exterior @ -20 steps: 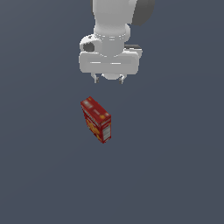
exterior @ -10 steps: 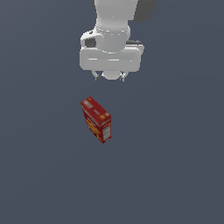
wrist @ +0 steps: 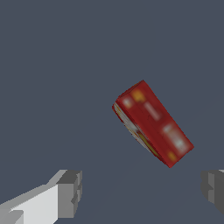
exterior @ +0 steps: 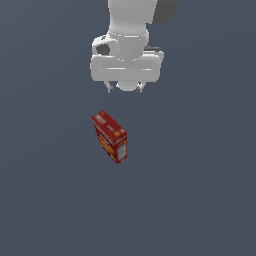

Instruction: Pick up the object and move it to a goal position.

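Below the spread gripper (exterior: 125, 89), apart, stands the red carton (exterior: 110, 137).

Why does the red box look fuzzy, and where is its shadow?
Exterior view: flat, even light, no clear shadow under the red box, its print blurry. Wrist view: the box's labels are soft blobs, the gripper fingers blocky and cut off at the edges.

We see the box (exterior: 110, 136) standing on a narrow edge on the plain grey floor (exterior: 200, 190), a small flat red carton turned at an angle. Its broad face carries an orange-yellow picture, and its narrow top side (wrist: 153, 122) shows pale label patches. Nothing touches it; it stands alone, upright with a slight lean, on that floor.
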Robot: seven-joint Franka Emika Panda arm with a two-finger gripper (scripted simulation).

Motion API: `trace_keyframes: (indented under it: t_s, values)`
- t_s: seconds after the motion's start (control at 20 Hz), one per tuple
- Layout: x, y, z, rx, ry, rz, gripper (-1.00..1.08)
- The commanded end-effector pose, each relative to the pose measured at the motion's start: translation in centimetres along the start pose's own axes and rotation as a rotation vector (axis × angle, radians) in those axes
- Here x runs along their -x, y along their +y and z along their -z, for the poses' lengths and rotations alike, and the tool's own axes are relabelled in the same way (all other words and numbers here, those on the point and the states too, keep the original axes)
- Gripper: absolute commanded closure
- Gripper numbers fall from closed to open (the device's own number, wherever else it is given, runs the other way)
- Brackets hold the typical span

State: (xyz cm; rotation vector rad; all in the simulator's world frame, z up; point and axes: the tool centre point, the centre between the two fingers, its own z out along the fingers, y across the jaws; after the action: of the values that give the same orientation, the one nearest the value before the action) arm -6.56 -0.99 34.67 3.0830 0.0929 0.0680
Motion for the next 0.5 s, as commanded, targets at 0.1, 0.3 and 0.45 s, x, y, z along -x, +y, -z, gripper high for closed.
trace_keyframes:
  t_s: [0.1,0.3,0.45]
  values:
    - [-0.2,0.3,-0.6,-0.004,-0.003,0.035,-0.92]
    - [-0.5,0.8,-1.3,-0.009,-0.006,0.085,-0.92]
    - [-0.8,1.2,-2.1,-0.014,-0.009,0.132,-0.92]
